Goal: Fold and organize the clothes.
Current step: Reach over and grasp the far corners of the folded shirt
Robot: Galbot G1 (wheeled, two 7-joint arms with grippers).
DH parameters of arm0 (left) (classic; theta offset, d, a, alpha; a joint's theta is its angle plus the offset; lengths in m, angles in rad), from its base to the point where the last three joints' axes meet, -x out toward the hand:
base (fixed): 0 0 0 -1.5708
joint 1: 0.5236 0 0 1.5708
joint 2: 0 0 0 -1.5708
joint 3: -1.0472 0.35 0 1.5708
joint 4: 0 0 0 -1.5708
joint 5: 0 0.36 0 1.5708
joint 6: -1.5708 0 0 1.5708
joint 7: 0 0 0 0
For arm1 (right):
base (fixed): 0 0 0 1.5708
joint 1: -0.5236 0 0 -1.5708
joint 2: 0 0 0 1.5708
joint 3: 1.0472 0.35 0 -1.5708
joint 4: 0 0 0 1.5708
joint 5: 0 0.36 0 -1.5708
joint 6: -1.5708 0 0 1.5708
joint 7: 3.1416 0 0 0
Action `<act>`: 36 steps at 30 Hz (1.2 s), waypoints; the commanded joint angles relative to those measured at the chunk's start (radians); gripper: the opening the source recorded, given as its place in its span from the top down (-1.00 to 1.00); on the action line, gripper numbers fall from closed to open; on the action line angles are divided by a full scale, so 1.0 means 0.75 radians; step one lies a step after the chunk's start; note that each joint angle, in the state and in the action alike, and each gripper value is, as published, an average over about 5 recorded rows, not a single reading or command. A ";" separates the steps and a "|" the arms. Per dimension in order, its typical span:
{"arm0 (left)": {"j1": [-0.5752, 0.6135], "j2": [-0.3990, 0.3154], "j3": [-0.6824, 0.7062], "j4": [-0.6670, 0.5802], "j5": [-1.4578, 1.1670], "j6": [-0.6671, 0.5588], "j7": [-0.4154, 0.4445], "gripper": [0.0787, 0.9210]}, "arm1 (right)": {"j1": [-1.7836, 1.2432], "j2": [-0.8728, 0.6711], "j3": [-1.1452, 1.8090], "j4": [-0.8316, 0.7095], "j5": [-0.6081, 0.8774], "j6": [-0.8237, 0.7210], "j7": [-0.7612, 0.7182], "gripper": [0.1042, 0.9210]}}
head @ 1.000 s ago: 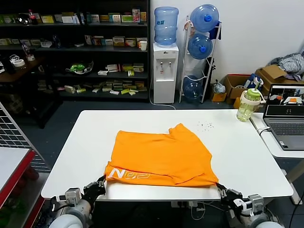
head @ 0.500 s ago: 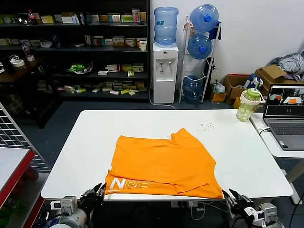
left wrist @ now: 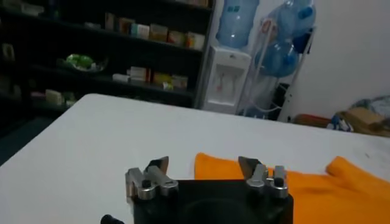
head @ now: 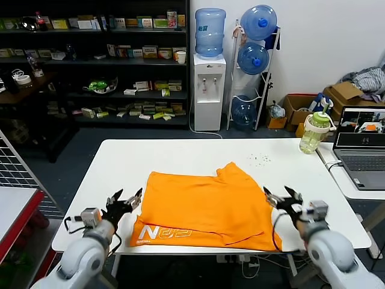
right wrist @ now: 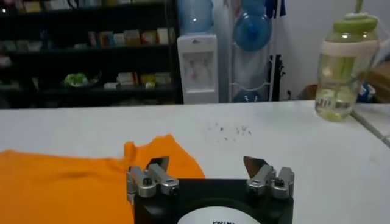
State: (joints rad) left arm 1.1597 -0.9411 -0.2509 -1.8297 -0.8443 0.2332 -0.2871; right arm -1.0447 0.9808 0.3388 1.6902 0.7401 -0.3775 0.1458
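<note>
I see my left gripper (head: 125,200) low over the near left part of the white desk (head: 114,174), just beside the left edge of the orange T-shirt (head: 204,205). Its fingers are spread apart and hold nothing. My right gripper (head: 284,197) hangs over the near right part of the desk, right at the shirt's right edge. Its fingers are apart too, and empty.

The T-shirt lies flat in the middle of the near half of the desk. It is folded over, and a strip along the near edge shows white letters (head: 162,233). One sleeve (head: 236,174) sticks up toward the far side. In the left wrist view the orange cloth (left wrist: 329,189) lies just past the gripper fingers (left wrist: 157,169).

Farther out on the desk there are a few small dark specks (head: 260,159). At its far right corner stands a green drink bottle (head: 314,132), and to the right is another desk with an open laptop (head: 361,147). On my left I see a wire rack (head: 18,174) and a red-edged surface (head: 18,211).

Past the desk the floor is dark blue. A white water dispenser (head: 208,90) with a blue jug on top stands at the back, next to a rack of blue water jugs (head: 255,54). Dark shelves (head: 96,60) full of small boxes fill the back left. Cardboard boxes (head: 301,108) and a grey-blue heap of cloth (head: 368,78) sit at the back right by the white wall.
</note>
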 commanded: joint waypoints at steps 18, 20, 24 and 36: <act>-0.796 -0.258 0.376 0.940 0.001 0.163 0.220 -0.77 | 0.783 0.347 -0.444 -0.945 -0.059 -0.152 -0.133 -0.76; -0.792 -0.255 0.387 0.927 -0.005 0.184 0.216 -0.77 | 0.778 0.339 -0.444 -0.936 -0.048 -0.165 -0.133 -0.76; -0.794 -0.256 0.411 0.924 -0.005 0.211 0.208 -0.77 | 0.772 0.331 -0.445 -0.924 -0.035 -0.198 -0.131 -0.76; -0.814 -0.271 0.453 0.945 0.016 0.228 0.202 -0.66 | 0.764 0.325 -0.449 -0.924 -0.013 -0.267 -0.127 -0.48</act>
State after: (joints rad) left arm 0.5722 -1.1363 0.0683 -1.1484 -0.8364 0.3843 -0.1373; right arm -0.4910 1.2148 0.0141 1.0247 0.7264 -0.5444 0.0534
